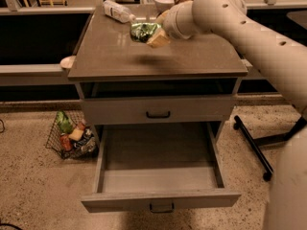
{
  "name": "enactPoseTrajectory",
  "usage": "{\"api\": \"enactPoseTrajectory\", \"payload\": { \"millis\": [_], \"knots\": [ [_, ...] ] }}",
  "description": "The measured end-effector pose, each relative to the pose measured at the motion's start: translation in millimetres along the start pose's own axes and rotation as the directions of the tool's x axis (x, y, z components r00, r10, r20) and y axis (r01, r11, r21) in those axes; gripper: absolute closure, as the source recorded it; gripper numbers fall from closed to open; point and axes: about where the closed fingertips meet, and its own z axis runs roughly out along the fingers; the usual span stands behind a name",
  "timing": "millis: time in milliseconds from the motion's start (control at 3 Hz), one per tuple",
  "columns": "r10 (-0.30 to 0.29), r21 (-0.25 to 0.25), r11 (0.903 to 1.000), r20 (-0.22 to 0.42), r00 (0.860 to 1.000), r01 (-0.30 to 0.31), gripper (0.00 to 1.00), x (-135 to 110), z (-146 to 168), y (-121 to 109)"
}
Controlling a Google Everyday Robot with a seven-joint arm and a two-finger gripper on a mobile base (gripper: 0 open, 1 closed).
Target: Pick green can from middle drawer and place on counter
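Observation:
My gripper (149,34) is shut on the green can (143,31) and holds it on its side a little above the counter (115,56), over the far middle part. Its shadow falls on the slab just below. The big beige arm comes in from the right and covers the counter's far right corner. The middle drawer (158,176) stands pulled wide open below, and nothing shows inside it. The upper drawer front (158,110) with its dark handle is closed.
A clear plastic bottle (119,11) lies at the counter's far left. A bowl (164,0) and a snack bag sit at the far edge behind the arm. A wire basket of packets (72,135) stands on the floor at left. A black chair base (254,143) is at right.

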Motion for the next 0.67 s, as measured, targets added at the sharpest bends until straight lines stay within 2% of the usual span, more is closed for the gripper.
{"api": "enactPoseTrajectory", "payload": {
  "millis": [333,667],
  "knots": [
    [0.081,-0.027,0.9964,0.034,0.996,-0.080,1.00,6.8,28.3,-8.5],
    [0.153,-0.056,0.9869,0.033,0.988,-0.151,1.00,20.6,49.3,-7.9]
  ]
}}
